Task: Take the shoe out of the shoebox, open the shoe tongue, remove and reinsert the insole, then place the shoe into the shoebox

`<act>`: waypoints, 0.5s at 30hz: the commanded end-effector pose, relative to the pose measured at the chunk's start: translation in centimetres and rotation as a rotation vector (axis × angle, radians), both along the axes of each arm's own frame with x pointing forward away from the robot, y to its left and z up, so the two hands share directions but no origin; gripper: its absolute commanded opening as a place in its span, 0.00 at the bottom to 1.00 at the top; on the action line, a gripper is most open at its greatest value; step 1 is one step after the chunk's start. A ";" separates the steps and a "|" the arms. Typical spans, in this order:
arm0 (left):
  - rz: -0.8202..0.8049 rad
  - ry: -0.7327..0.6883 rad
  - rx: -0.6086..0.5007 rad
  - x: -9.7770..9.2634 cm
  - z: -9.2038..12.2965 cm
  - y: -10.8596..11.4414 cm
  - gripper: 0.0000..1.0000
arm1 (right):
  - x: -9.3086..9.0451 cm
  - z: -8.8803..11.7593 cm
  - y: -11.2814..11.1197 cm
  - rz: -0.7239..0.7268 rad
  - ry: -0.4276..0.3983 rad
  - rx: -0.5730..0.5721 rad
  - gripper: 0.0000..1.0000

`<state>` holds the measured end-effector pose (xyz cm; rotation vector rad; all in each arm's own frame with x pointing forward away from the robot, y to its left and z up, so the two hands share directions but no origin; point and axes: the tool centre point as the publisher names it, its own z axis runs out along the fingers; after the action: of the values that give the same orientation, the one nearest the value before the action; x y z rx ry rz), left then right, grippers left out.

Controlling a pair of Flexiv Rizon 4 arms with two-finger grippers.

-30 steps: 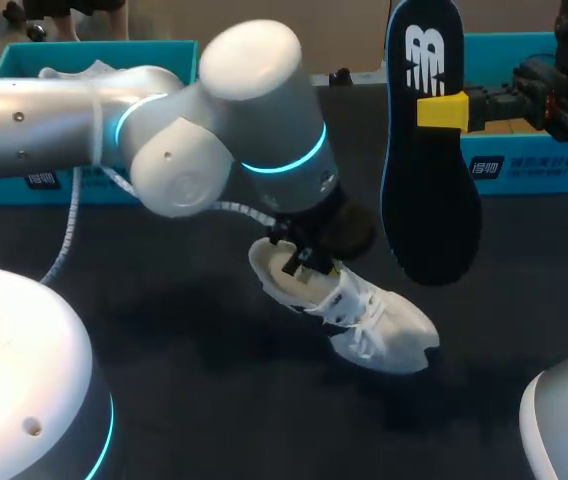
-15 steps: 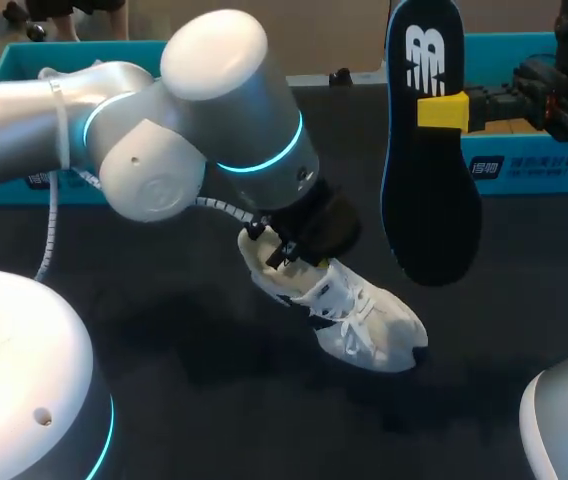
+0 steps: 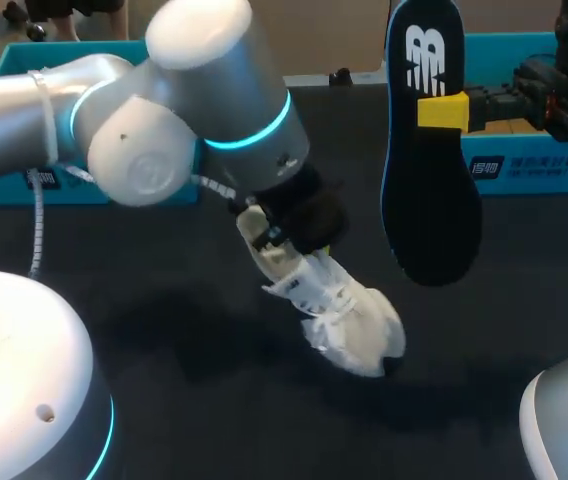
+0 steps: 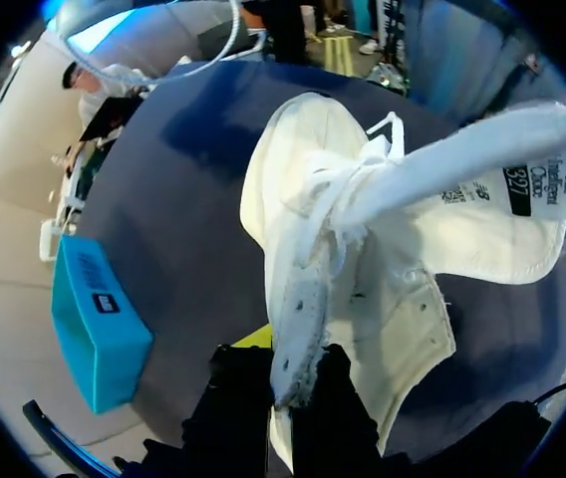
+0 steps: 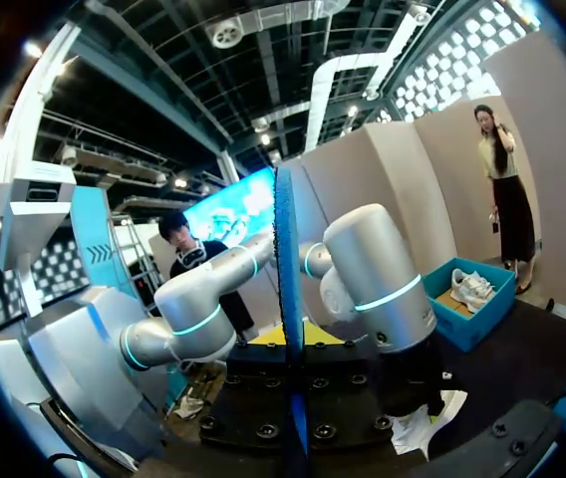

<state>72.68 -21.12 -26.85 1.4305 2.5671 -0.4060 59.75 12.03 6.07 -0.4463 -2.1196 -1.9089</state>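
Note:
The white shoe (image 3: 342,318) hangs tilted over the black table (image 3: 184,340), toe down and heel up. My left gripper (image 3: 289,238) is shut on its collar edge by the top lace holes. In the left wrist view the fingers (image 4: 315,390) pinch that edge of the shoe (image 4: 373,269), and the tongue (image 4: 462,159) sticks out ahead. My right gripper (image 3: 442,111) holds the black insole (image 3: 429,190) upright above the table, to the right of the shoe. The right wrist view shows the insole (image 5: 285,289) edge-on between that gripper's fingers, with the shoe (image 5: 428,419) beyond.
A teal shoebox (image 3: 524,150) stands at the back right behind the insole. Another teal box (image 3: 24,62) at the back left holds a second white shoe (image 3: 69,70). My left arm's elbow (image 3: 194,110) bulks over the table's middle left.
My left arm has lifted and twisted, tipping the shoe from lying nearly flat to toe-down and shifting it left. The right arm and insole have stayed still.

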 end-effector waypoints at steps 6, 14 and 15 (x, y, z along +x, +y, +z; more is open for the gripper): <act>-0.499 -0.219 0.042 -0.1 1.0 0.7 0.00 | 0.3 0.1 0.3 0.003 0.002 -0.004 0.00; -0.499 -0.219 0.042 -0.1 1.0 0.7 0.00 | 0.3 0.1 0.3 0.003 0.002 -0.004 0.00; -0.499 -0.219 0.042 -0.1 1.0 0.7 0.00 | 0.3 0.1 0.3 0.003 0.002 -0.004 0.00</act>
<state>73.05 -20.96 -25.99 1.9911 2.0756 -0.2425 59.74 12.02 6.07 -0.4465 -2.1196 -1.9089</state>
